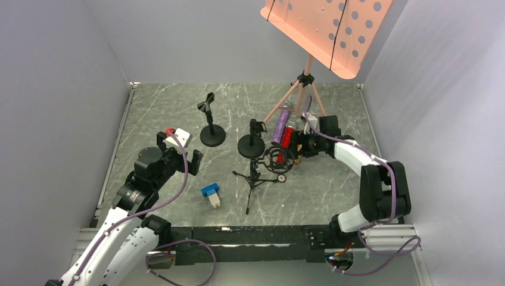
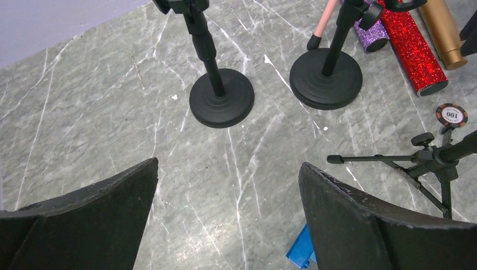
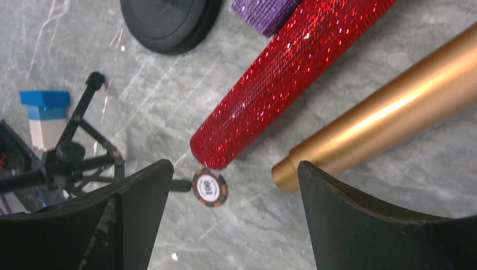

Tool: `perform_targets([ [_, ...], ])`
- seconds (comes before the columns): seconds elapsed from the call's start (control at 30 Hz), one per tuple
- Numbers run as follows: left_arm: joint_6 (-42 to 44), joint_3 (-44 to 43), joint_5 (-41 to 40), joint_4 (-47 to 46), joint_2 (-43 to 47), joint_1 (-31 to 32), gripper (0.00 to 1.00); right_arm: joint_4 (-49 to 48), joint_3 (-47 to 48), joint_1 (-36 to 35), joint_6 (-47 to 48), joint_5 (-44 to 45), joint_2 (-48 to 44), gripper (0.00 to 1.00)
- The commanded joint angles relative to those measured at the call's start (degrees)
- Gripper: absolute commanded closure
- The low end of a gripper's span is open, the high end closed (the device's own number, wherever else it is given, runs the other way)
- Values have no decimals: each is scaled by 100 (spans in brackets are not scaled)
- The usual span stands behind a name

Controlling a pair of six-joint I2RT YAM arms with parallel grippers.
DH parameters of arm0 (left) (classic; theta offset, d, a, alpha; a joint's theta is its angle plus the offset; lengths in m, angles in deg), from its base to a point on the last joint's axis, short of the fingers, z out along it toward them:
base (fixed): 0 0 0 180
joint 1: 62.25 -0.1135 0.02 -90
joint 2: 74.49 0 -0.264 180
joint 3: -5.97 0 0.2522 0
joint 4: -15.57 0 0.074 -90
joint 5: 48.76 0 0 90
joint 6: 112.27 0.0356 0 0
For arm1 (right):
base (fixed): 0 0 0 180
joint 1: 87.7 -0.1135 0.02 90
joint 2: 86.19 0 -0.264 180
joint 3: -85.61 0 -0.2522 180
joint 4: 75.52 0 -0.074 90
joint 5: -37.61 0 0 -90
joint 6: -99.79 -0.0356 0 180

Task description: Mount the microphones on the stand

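Right claw (image 3: 235, 169) spread wide, apparently low over gold microphone (image 3: 382, 112).

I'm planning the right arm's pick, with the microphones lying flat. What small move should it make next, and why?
Probably lower the right gripper onto the glittery red stick microphone. Its jaws stand open and empty above the grey marble table, the red handle's end lies between them, and the gold microphone lies close alongside.

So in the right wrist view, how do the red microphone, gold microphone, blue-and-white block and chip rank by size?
Largest: red microphone and gold microphone, about alike, both cut off by the frame.
Then: blue-and-white block.
Smallest: chip.
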Motion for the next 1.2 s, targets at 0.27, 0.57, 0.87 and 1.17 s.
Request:
perform_targets([
  [0.27, 110, 28, -118, -165, -18, -78, 1, -468, 1067, -813, -1215, 2141, 883, 10],
  [0.57, 132, 37, 41, -183, 31, -93, 1, -382, 1169, -1253, -1300, 3358, 1329, 15],
  [0.87, 136, 44, 184, -199, 14, -96, 1, -196, 1218, -1308, -1265, 3293, 1815, 29],
  [1.17, 161, 70, 323, -241, 109, -105, 1, -70, 1062, -1091, -1193, 3118, 1679, 57],
])
